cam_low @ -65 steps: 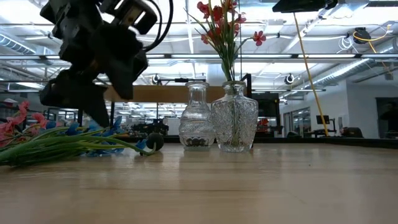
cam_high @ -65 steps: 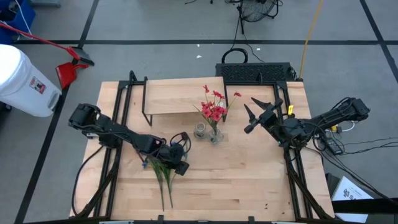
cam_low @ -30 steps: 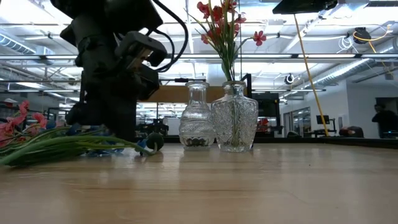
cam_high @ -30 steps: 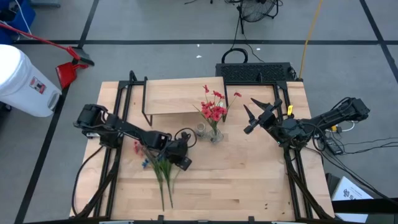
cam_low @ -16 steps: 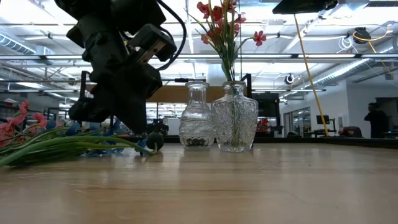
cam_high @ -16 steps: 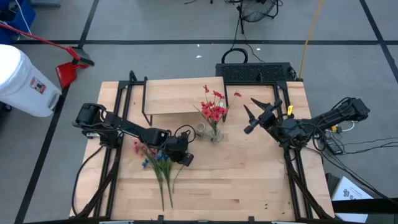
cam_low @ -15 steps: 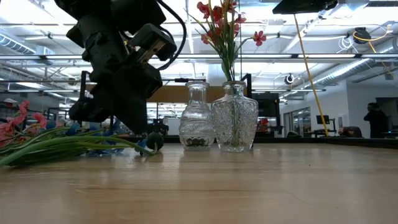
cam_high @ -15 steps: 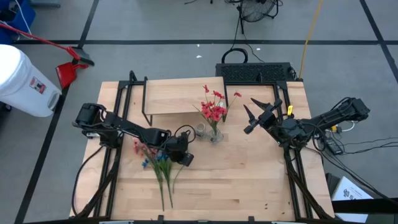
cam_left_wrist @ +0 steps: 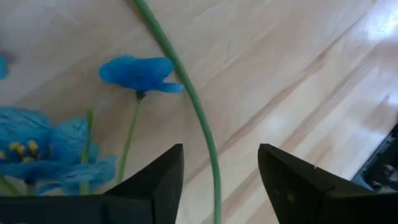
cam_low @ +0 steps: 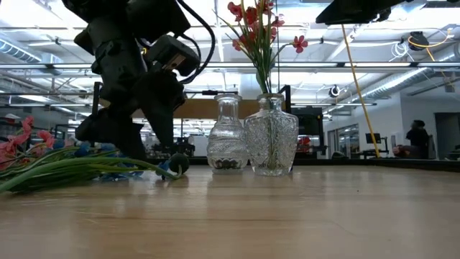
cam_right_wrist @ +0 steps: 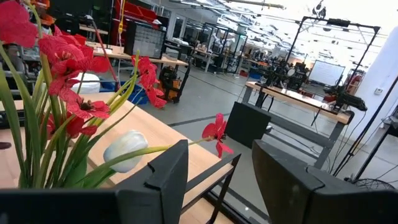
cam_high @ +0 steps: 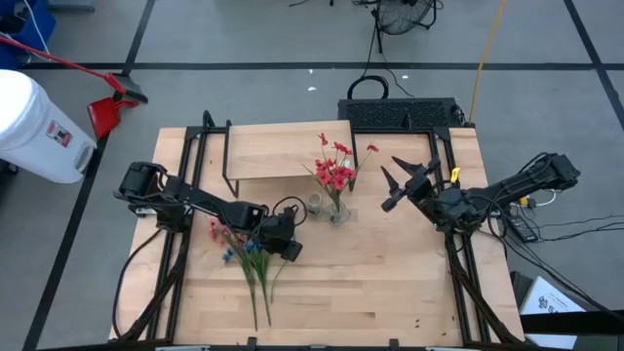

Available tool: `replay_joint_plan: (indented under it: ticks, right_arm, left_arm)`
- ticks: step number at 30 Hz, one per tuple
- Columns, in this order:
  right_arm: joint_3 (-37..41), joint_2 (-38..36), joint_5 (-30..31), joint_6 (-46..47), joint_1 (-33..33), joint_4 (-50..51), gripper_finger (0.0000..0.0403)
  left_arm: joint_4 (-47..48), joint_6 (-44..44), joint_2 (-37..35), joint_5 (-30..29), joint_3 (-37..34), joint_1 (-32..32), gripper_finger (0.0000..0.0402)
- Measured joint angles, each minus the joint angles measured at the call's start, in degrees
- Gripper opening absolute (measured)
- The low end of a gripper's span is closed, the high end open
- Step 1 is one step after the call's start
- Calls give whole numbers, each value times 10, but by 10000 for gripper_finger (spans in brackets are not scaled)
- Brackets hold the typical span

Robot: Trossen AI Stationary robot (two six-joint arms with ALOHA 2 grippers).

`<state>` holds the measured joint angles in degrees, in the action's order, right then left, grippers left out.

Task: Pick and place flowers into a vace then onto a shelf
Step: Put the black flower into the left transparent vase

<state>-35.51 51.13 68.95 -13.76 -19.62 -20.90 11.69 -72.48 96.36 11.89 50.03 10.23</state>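
A pink-red bunch (cam_high: pixel 216 232) and a blue bunch (cam_high: pixel 234 254) lie flat on the tabletop, their green stems (cam_high: pixel 258 292) running toward the near edge. My left gripper (cam_high: pixel 269 244) is low over these stems, open. In the left wrist view its fingers (cam_left_wrist: pixel 217 162) stand on either side of one green stem (cam_left_wrist: pixel 202 124), beside blue blossoms (cam_left_wrist: pixel 140 71). I cannot tell whether they touch the stem. The red bunch with a white bud (cam_high: pixel 336 171) stands with its stems in a cut-glass vase (cam_low: pixel 271 137). My right gripper (cam_high: pixel 388 183) hangs open in the air to the right of the vase. The shelf (cam_high: pixel 278 151) is at the far left.
A smaller glass vase (cam_low: pixel 227 137) stands just left of the filled one. A black box (cam_high: pixel 400 112) sits at the table's far edge. Bare tabletop (cam_high: pixel 370 283) lies toward the near right. A person (cam_low: pixel 417 140) shows far off in the room.
My left gripper has stayed low over the lying stems and has turned a little about them. One green stem of the flowers lying on the table has moved a little to the right.
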Motion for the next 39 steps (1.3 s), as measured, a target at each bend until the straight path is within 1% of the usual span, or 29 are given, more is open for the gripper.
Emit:
replay_joint_plan:
  ticks: [2,5,10,14,19,21,23,26,29,30,32,35,39]
  right_arm:
    - [0,0,0,-4,0,-1,169]
    - [0,0,0,-5,0,-1,169]
    - [0,0,0,-6,0,-1,169]
    - [0,0,0,-6,0,-1,169]
    - [0,0,0,-6,0,-1,169]
    - [0,0,0,-6,1,-1,169]
    - [0,0,0,-6,2,0,169]
    - [0,0,0,-8,2,0,169]
    - [0,0,0,-8,2,0,169]
    - [0,0,0,-8,2,0,169]
    - [0,0,0,-9,2,0,169]
    - [0,0,0,-9,2,0,169]
    - [0,0,0,-9,2,-1,169]
  left_arm:
    - [-3,4,0,-15,0,1,217]
    - [-19,3,14,-14,0,1,218]
    - [-80,-2,48,32,1,10,218]
    - [-83,-14,62,40,2,16,218]
    - [-84,4,61,28,2,18,213]
    - [-88,23,61,29,1,18,194]
    - [-88,25,62,32,0,17,162]
    - [-86,19,63,41,0,14,100]
    - [-89,25,64,46,0,13,29]
    - [-89,21,64,48,0,13,17]
    - [-94,9,62,47,-1,13,15]
    - [-104,8,36,32,-1,14,14]
    - [-93,22,-31,-35,-1,14,9]
